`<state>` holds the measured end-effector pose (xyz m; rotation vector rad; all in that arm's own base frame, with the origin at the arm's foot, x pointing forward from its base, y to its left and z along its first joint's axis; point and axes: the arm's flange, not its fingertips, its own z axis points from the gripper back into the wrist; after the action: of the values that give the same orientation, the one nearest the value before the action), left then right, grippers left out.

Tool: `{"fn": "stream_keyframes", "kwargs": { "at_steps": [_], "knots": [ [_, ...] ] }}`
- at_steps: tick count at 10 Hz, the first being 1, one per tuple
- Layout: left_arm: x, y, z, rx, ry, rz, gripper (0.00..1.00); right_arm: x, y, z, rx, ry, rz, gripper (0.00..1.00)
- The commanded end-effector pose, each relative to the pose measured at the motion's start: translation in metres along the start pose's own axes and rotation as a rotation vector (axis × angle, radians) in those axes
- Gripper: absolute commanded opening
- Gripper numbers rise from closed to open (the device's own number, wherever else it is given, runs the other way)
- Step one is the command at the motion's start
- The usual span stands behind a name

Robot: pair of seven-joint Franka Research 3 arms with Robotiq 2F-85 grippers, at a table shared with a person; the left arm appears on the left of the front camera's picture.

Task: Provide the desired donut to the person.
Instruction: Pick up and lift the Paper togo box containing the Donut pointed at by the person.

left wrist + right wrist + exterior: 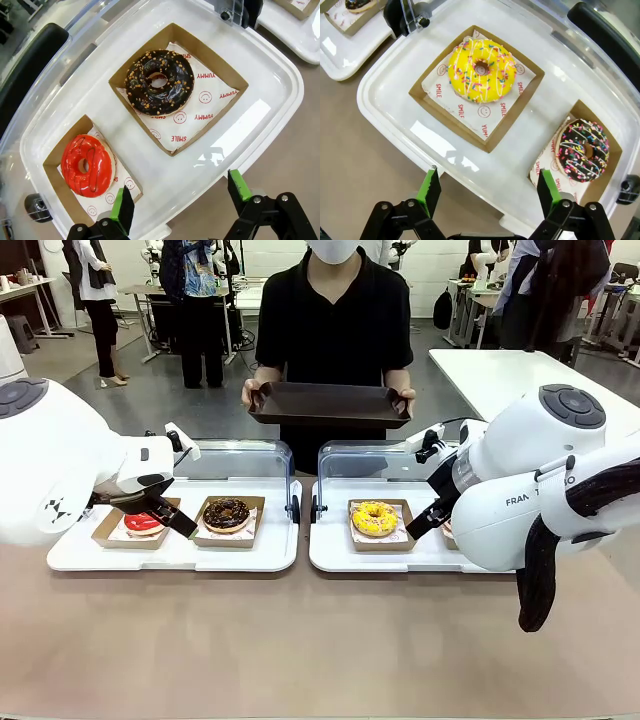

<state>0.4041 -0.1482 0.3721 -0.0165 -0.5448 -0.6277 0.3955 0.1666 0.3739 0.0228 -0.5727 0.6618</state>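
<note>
White trays sit side by side on the table (320, 640). The left tray (170, 558) carries a red donut (87, 162) and a nut-topped chocolate donut (160, 82). The right tray (365, 562) carries a yellow sprinkled donut (481, 70) and a dark sprinkled donut (583, 150) (all four in brown paper boxes). The left gripper (180, 192) hovers over its tray's edge, fingers apart, empty. The right gripper (488, 182) is likewise spread and empty. The person (335, 320) stands at the far side, holding a dark tray (330, 405) in both hands.

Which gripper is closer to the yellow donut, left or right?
Right. The right gripper hovers open over the tray edge near the yellow donut; the left gripper is at the other tray, near the red donut.
</note>
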Motion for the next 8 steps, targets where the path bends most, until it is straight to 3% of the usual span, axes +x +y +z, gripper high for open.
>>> {"fn": "stream_keyframes", "kwargs": {
  "at_steps": [1, 4, 8],
  "knots": [
    [0.000, 0.000, 0.000, 0.000, 0.000, 0.000, 1.00, 0.000, 0.000, 0.000, 0.000, 0.000, 0.000, 1.00],
    [0.000, 0.000, 0.000, 0.000, 0.000, 0.000, 1.00, 0.008, 0.001, 0.015, -0.038, 0.014, 0.006, 1.00],
    [0.030, 0.012, 0.105, 0.003, -0.004, -0.064, 1.00, 0.044, -0.010, 0.119, -0.127, 0.055, -0.017, 1.00]
  ]
}}
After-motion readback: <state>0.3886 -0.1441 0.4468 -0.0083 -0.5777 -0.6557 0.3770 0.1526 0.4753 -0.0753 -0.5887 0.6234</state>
